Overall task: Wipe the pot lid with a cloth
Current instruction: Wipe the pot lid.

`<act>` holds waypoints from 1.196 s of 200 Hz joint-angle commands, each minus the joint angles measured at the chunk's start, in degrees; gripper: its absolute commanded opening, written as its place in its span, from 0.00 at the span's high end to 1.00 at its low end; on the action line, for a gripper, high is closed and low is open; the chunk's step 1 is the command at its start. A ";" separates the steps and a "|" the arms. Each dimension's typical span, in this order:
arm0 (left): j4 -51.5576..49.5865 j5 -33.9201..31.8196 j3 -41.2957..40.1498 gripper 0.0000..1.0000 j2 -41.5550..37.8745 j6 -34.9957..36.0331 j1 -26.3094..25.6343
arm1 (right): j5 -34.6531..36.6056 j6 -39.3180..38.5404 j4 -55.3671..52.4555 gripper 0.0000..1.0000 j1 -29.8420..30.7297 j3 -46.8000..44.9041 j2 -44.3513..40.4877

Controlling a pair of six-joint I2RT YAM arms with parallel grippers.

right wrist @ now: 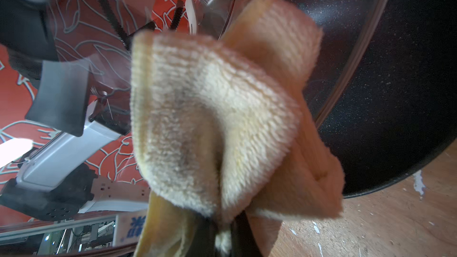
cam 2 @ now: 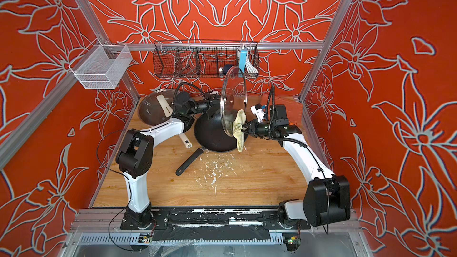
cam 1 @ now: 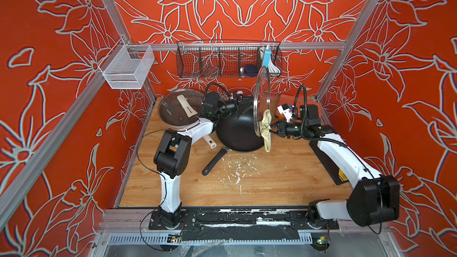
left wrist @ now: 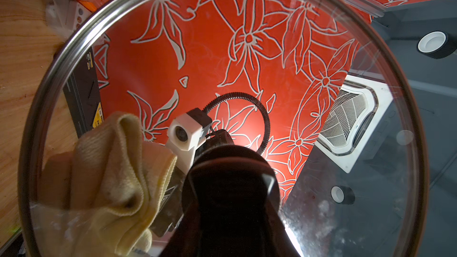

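Pressing the cloth (cam 1: 266, 129) to the pot lid (cam 1: 261, 87) mid-frame, the right end effector (cam 1: 272, 127) pinches it; the left end effector (cam 1: 245, 101) grips its knob (left wrist: 230, 181). Wiping seems underway; smudges (left wrist: 329, 208) show.

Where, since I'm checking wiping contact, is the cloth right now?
In both top views the cloth hangs from the right gripper, against the lower part of the upright glass lid, over the black pan.

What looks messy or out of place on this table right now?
White flecks are scattered over the wooden table just in front of the black pan, like spilled crumbs or chipped paint; I cannot tell which. The cloth also shows grey smudges, so it looks already dirty.
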 commanded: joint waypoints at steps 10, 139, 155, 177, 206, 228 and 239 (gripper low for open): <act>8.09 -1.82 2.25 1.00 -2.03 -6.32 -0.41 | -4.96 -1.16 0.04 1.00 1.39 7.07 -1.89; 5.20 -1.85 2.87 1.00 -2.24 -4.21 -0.45 | -2.76 -1.18 -0.34 1.00 4.25 10.55 -1.17; 5.20 -1.71 2.87 1.00 -2.28 -4.12 -0.46 | -1.02 -1.59 -0.05 1.00 3.79 7.34 -1.08; 5.40 -1.65 2.66 1.00 -2.21 -4.09 -0.45 | -1.37 -1.17 0.01 1.00 3.75 7.38 -0.36; 5.47 -1.62 2.74 1.00 -1.93 -3.88 -0.44 | -2.93 0.40 1.17 1.00 4.35 13.77 0.88; 5.65 -1.64 2.84 1.00 -1.74 -3.86 -0.46 | -4.34 2.05 2.38 1.00 5.03 21.83 3.23; 5.79 -1.69 2.78 1.00 -1.76 -3.86 -0.46 | -4.52 3.19 3.22 1.00 5.08 25.64 4.57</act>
